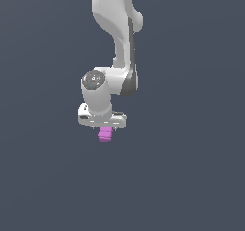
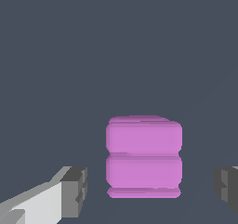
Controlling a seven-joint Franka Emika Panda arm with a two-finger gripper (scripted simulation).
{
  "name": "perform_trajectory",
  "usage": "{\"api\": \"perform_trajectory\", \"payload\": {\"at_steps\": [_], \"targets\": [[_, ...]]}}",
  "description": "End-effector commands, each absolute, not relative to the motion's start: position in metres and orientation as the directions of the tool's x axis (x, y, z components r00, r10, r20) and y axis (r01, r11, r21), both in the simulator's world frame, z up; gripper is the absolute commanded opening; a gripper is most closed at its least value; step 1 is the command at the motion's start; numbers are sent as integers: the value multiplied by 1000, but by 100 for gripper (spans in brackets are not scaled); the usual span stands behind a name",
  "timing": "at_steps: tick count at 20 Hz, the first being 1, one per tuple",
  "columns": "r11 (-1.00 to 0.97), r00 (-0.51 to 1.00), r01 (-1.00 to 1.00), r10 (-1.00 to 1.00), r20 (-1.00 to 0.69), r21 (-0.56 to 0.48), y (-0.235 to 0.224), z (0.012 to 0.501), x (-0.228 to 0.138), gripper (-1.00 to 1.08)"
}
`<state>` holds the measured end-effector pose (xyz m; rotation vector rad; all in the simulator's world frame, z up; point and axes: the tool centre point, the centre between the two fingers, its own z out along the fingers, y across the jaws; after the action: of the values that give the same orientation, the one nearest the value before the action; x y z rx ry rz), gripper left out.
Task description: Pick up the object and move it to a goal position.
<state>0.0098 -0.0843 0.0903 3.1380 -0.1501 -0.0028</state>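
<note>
The pink-magenta cube [image 1: 105, 135] with a faint seam sits just under the white gripper [image 1: 104, 128] in the exterior view. In the wrist view the cube [image 2: 144, 157] stands between the two fingers. The gripper [image 2: 151, 190] is open. One dark finger pad [image 2: 75, 190] and the other pad [image 2: 227, 188] each stand apart from the cube, with a visible gap on both sides. The cube lies a little nearer to the first pad. In the exterior view small bits of the fingers show below the hand, on either side of the cube.
The white arm [image 1: 117, 43] comes down from the top of the exterior view. A plain dark grey surface [image 1: 191, 177] fills everything around it. No goal marker or other object shows.
</note>
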Motion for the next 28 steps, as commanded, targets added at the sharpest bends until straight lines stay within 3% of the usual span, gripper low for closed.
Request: {"api": "perform_trajectory", "payload": {"at_steps": [1, 17, 18, 28], "targets": [[-995, 995, -95, -95, -1, 0, -84, 90, 10, 100], [-995, 995, -96, -96, 0, 0, -85, 39, 10, 100], [-995, 995, -96, -96, 0, 0, -85, 39, 10, -100], [-995, 995, -96, -96, 0, 0, -85, 40, 10, -100]]}}
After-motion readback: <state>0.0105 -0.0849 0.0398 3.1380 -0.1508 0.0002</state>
